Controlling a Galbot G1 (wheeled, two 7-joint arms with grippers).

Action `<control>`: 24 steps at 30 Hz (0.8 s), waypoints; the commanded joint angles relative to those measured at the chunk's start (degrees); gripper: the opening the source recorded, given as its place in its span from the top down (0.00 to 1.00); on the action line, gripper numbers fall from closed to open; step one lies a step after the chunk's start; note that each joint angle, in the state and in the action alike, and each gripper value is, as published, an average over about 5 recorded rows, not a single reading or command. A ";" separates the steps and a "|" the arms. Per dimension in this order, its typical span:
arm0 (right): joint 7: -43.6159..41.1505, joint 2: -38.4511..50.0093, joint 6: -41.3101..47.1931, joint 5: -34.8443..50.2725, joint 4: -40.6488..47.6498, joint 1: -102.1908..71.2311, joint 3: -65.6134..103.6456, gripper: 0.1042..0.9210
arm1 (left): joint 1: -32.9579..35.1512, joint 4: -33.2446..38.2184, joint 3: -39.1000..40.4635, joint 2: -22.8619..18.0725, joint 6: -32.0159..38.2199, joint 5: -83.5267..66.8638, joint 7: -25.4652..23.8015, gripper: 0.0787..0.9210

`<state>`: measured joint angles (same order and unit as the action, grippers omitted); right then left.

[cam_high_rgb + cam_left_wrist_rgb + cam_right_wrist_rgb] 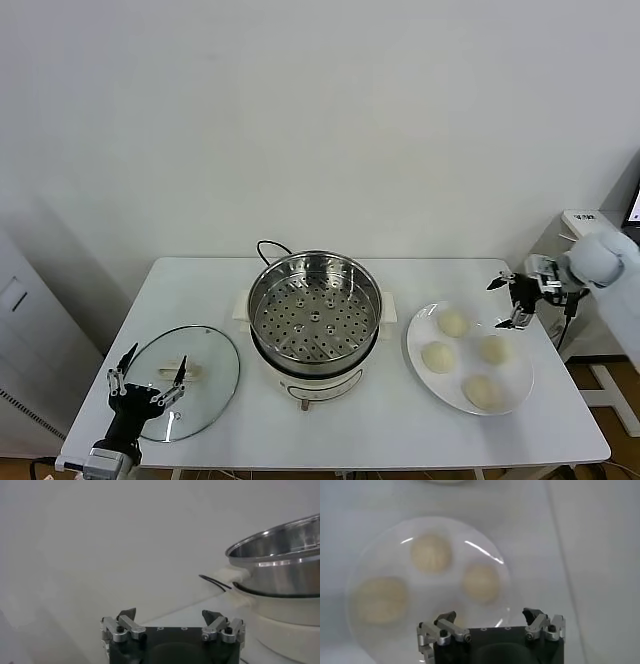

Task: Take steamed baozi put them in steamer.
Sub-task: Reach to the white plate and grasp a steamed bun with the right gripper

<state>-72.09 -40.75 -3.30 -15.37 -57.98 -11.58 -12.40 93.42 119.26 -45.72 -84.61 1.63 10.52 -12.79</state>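
Several cream-white steamed baozi (453, 323) lie on a white plate (467, 362) at the table's right. The shiny steel steamer (315, 315), its perforated tray bare, stands in the middle on a white base. My right gripper (512, 300) hovers open and empty above the plate's far right rim, touching no baozi. In the right wrist view the baozi (481, 582) and the plate (375, 550) lie below that gripper (490, 616). My left gripper (148, 383) waits open and empty at the front left. In the left wrist view the steamer (280, 565) rises beyond the gripper (170, 614).
A round glass lid (205, 350) lies flat at the front left, under my left gripper. The steamer's black cord (268, 247) loops behind it toward the wall. A white cabinet (30, 330) stands left of the table. The table's right edge is close beside the plate.
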 commanded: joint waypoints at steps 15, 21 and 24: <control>5.36 -12.92 -4.51 -8.45 15.45 5.20 -7.68 0.12 | -0.96 -0.66 -0.15 1.79 -0.69 -0.15 0.09 0.12; 5.54 -13.57 -3.95 -9.13 16.08 4.36 -8.05 0.12 | -0.86 -0.36 -0.30 2.03 -0.65 -0.26 0.08 0.12; 6.04 -13.63 -3.92 -9.37 16.23 4.24 -7.97 0.12 | -0.75 -0.24 -0.34 2.11 -0.63 -0.33 0.08 0.12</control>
<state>-66.89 -52.72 -6.85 -23.46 -43.79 -7.82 -19.49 92.68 118.99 -46.08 -82.65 1.01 10.20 -12.70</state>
